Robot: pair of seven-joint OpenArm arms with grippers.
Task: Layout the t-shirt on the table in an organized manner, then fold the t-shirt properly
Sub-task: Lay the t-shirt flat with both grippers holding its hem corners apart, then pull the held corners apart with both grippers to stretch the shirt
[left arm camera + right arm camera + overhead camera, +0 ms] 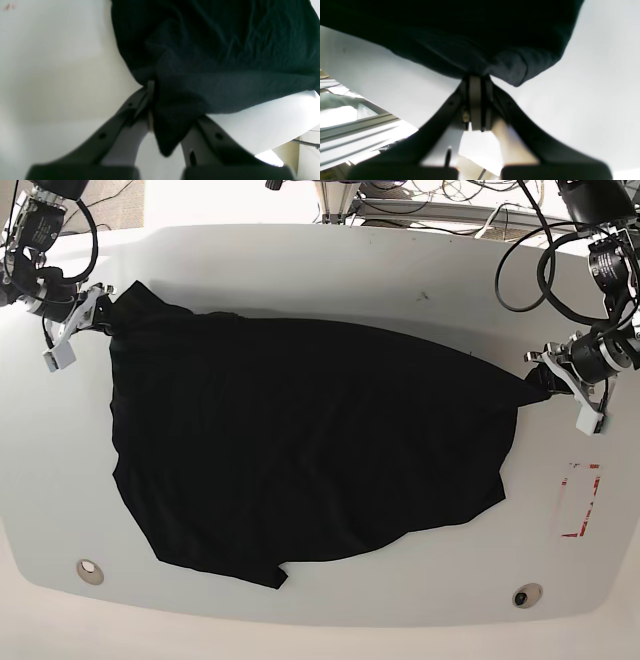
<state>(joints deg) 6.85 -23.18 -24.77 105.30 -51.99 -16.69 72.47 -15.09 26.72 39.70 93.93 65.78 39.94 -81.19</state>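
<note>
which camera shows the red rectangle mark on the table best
The base view: the red rectangle mark sits in full on the table near its right edge, just below the left gripper. The left wrist view shows only a faint red smudge in its top left corner, which may not be the mark. The right wrist view shows none of it.

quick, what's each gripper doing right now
left gripper: shut on the t-shirt
right gripper: shut on the t-shirt
</note>
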